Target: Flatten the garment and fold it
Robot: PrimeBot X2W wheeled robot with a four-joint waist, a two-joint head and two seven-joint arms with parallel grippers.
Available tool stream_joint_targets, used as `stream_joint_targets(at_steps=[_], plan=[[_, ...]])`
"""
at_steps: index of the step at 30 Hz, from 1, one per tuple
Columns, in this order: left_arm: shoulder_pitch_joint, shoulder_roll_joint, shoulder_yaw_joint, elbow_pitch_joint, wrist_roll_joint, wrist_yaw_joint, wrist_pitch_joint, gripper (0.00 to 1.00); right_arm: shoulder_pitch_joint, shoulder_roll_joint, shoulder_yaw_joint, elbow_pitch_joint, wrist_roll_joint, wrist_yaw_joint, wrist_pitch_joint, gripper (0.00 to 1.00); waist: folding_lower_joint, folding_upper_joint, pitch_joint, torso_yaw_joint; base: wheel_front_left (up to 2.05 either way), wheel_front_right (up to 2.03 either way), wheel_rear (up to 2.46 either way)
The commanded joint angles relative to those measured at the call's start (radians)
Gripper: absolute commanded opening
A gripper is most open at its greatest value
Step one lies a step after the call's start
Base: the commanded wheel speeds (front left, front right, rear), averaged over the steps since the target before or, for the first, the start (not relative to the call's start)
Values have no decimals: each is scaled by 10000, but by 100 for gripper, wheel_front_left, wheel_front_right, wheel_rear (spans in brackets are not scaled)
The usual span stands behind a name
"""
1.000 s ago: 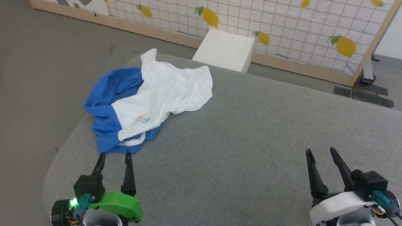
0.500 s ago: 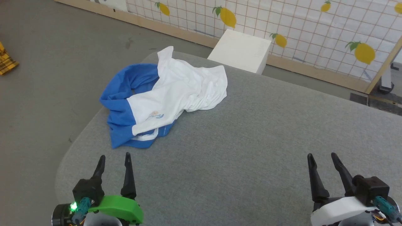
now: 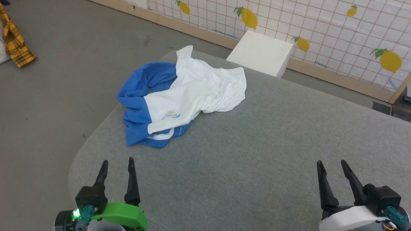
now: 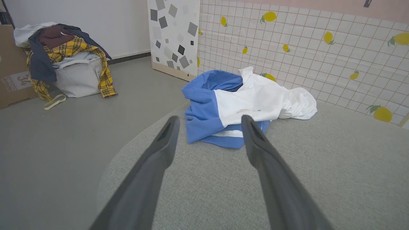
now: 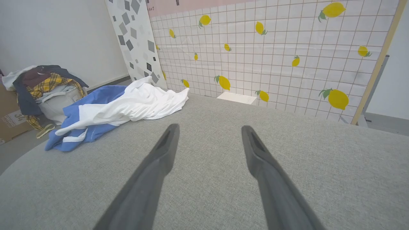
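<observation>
Grey fabric covers the table (image 3: 257, 166); the left tool (image 3: 117, 161) and right tool (image 3: 331, 162) hover over its near edge, fingers spread wide, empty. The garment (image 3: 192, 93) lies crumpled far left.

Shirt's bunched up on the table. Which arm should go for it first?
Left. The open left tool sits just short of the shirt, crumpled near the left edge of the table; the right tool, also open, is much farther off.

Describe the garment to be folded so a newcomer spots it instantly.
Start at the big grey fabric-covered table. On its far left corner lies a crumpled shirt. Unlike the yellow plaid laundry on the floor, it is white with bright blue sleeves.
</observation>
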Motion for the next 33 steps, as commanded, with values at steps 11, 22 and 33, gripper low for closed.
stream_joint_targets(at_steps=[11,22,33], plan=[[179,26,-84,275,-209,122,-369,100,225,3,-101,239,228,-14,-382,100,0,54,34,580,0,0,0],[188,21,-114,406,-319,168,-511,100,294,3,-115,362,347,-15,-525,100,0,57,37,814,0,0,0],[-529,272,-136,609,-543,-208,-382,100,166,3,-4,380,306,-15,-524,100,0,57,135,587,0,0,0]])
